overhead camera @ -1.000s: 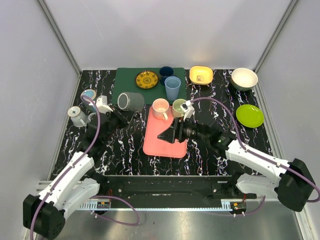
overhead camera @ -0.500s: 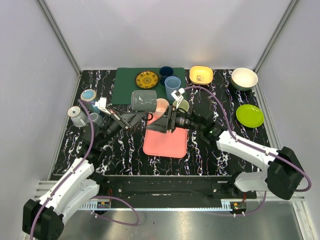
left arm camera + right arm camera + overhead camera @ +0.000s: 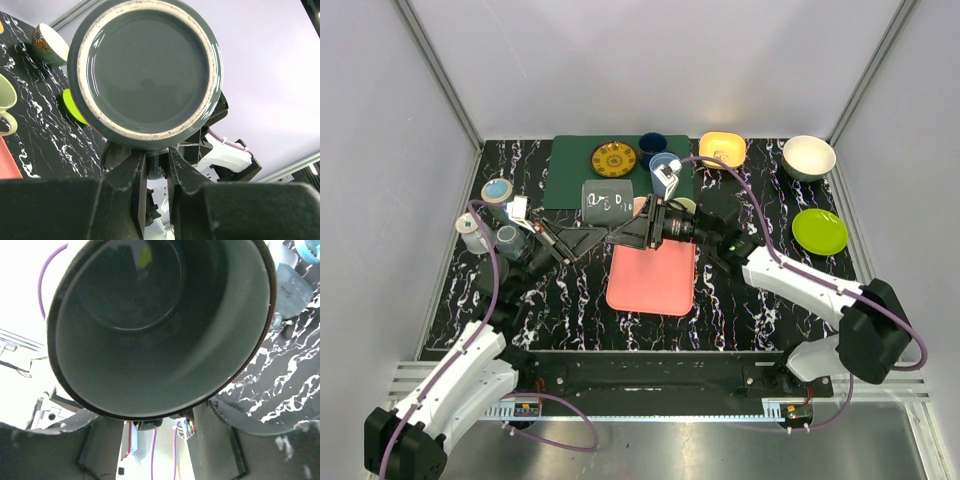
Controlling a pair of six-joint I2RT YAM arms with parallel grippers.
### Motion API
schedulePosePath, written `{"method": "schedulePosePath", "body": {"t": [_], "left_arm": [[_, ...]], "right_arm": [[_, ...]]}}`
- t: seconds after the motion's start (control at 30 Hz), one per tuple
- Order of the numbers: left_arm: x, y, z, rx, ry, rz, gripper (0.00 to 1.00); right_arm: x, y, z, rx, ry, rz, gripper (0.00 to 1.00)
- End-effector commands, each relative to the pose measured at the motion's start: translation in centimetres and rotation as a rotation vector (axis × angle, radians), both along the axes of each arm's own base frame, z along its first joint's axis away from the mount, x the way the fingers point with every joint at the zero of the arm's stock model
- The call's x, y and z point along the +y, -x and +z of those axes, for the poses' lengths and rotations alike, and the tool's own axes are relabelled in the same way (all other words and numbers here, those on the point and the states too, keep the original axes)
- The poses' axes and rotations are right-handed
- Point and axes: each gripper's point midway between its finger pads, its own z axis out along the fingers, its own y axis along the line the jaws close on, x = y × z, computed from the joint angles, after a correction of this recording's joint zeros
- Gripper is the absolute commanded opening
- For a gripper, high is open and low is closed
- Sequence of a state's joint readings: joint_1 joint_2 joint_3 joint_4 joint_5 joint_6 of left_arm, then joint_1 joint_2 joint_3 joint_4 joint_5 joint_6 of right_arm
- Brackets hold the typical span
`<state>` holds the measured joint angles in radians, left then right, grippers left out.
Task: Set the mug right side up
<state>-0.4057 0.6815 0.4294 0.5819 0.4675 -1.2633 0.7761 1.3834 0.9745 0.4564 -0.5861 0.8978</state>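
The grey mug [image 3: 607, 200] is up in the air, lying on its side, over the far end of the pink tray [image 3: 655, 285] on the desk [image 3: 750, 310]. The left claw [image 3: 156, 162] is squeezed tight on the mug from below, looking at its bottom. The right claw [image 3: 150, 427] is spread wide by the mug's open mouth.

The dark grey mug [image 3: 607, 200] bears white markings; the table [image 3: 740, 310] is black with white veins.

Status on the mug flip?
Left gripper shut on dark grey ceramic mug, held aloft on its side. Right gripper spread at its mouth, grip unclear. Nothing blocking.
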Motion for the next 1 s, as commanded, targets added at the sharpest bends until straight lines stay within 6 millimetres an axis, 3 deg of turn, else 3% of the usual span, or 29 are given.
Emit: {"method": "schedulePosePath", "body": {"t": [0.0, 0.2, 0.27, 0.3, 0.4, 0.47, 0.5, 0.53, 0.6, 0.63, 0.7, 0.73, 0.77, 0.83, 0.87, 0.93, 0.97], "left_arm": [[-0.1, 2.4, 3.2, -0.151, 0.048, -0.058, 0.00], [-0.8, 2.5, 2.6, -0.150, 0.026, -0.084, 0.00], [-0.8, 2.6, 2.3, -0.150, 0.021, -0.090, 0.00], [-0.9, 2.6, 2.1, -0.147, 0.017, -0.093, 0.00], [-0.8, 2.4, 1.5, -0.141, -0.009, -0.078, 0.01], [-0.7, 2.0, 0.9, -0.115, -0.037, -0.049, 0.12], [-0.4, 2.1, 1.0, -0.138, -0.054, -0.030, 0.32], [-0.3, 1.6, 0.2, -0.105, -0.080, -0.007, 0.40], [0.4, 1.5, 0.6, -0.135, -0.131, 0.048, 0.55], [0.9, 0.8, -0.8, -0.075, -0.179, 0.094, 0.59], [1.9, 0.6, -0.4, -0.097, -0.233, 0.163, 0.64], [2.6, 0.1, -1.8, -0.040, -0.283, 0.205, 0.65], [3.2, 0.1, -1.3, -0.044, -0.296, 0.238, 0.65], [4.9, -0.8, -3.3, 0.032, -0.377, 0.339, 0.67], [5.7, -0.8, -3.1, 0.042, -0.386, 0.383, 0.68], [8.3, -1.4, -4.6, 0.122, -0.456, 0.516, 0.68], [9.4, -1.5, -5.1, 0.147, -0.478, 0.565, 0.68]], "right_arm": [[0.8, 0.4, 3.7, -0.046, -0.104, 0.067, 0.52], [1.0, 0.5, 3.8, -0.036, -0.140, 0.082, 0.29], [1.0, 0.6, 4.1, -0.042, -0.155, 0.091, 0.05], [1.0, 0.5, 4.2, -0.041, -0.157, 0.090, 0.00], [0.6, 0.6, 4.3, -0.066, -0.147, 0.072, 0.00], [-0.1, 0.2, 4.0, -0.068, -0.097, 0.017, 0.00], [-0.3, 0.1, 3.9, -0.109, -0.072, -0.002, 0.00], [-0.7, 0.0, 3.9, -0.124, -0.051, -0.023, 0.00], [-1.9, -0.3, 3.6, -0.167, 0.030, -0.085, 0.00], [-2.4, -0.3, 3.5, -0.183, 0.059, -0.105, 0.00], [-4.2, -0.6, 3.1, -0.225, 0.161, -0.175, 0.00], [-4.8, -0.8, 3.0, -0.240, 0.192, -0.199, 0.00], [-6.2, -1.0, 1.1, -0.204, 0.300, -0.243, 0.00], [-7.7, -1.5, 0.3, -0.240, 0.413, -0.291, 0.00], [-9.4, -2.0, -2.0, -0.206, 0.532, -0.341, 0.00], [-11.1, -2.3, -4.0, -0.217, 0.658, -0.374, 0.00], [-12.4, -2.3, -6.1, -0.189, 0.760, -0.392, 0.00]]}}
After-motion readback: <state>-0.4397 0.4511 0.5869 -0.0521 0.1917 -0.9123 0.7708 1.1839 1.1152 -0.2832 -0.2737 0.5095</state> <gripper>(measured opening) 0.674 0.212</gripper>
